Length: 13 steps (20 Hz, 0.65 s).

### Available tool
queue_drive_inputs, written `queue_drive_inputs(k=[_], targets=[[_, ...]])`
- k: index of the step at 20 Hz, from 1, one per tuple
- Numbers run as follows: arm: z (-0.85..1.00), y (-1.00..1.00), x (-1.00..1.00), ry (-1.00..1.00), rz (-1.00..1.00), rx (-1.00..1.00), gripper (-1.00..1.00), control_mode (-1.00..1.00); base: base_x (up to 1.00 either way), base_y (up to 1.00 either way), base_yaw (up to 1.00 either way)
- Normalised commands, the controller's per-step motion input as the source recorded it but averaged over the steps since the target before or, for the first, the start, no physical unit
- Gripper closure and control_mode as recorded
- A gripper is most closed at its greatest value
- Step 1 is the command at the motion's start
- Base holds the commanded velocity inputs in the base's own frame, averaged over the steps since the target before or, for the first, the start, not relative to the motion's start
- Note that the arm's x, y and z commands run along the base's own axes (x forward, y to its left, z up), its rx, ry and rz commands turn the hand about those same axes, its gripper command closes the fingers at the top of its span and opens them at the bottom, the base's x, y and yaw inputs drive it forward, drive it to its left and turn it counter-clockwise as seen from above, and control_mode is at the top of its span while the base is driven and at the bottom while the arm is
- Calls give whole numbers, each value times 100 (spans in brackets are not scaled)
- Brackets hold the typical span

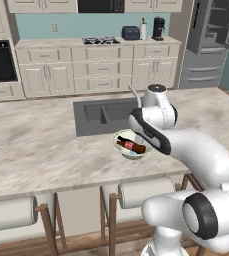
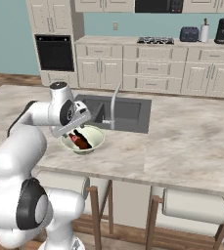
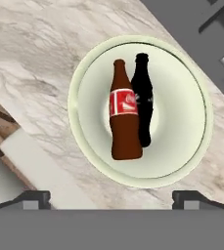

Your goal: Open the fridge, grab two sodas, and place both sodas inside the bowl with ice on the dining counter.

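Note:
Two sodas lie side by side in the pale bowl point(image 3: 86, 78): a brown bottle with a red label point(image 3: 124, 117) and a darker one point(image 3: 143, 97) close against it. The bowl point(image 1: 117, 138) point(image 2: 97, 142) stands on the dining counter point(image 1: 36, 140) point(image 2: 182, 141), just in front of the sink. My gripper point(image 3: 111, 200) hangs straight above the bowl, open, its fingertips point(image 3: 33, 199) far apart and holding nothing. In both base views my hand covers part of the bowl, with a soda point(image 1: 131, 146) point(image 2: 79, 140) showing beneath it. The fridge point(image 1: 206, 55) stands at the back right with its upper doors swung open.
The grey sink point(image 1: 103, 115) point(image 2: 123, 112) and its curved faucet point(image 1: 135, 95) point(image 2: 113, 105) sit just behind the bowl. White-cushioned stools point(image 1: 11, 212) point(image 2: 194, 205) line the counter's near edge. Cream cabinets, an oven and small appliances run along the back wall.

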Motion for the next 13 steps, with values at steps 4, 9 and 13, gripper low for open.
queue_drive_inputs(k=[4,9,13], targets=[[53,-15,-95,-10,0,6,-100,-100,0,0,0],[40,-17,-100,-10,-6,11,-100,-100,0,0,0],[49,-18,-100,-8,-8,12,-100,-100,0,0,0]])
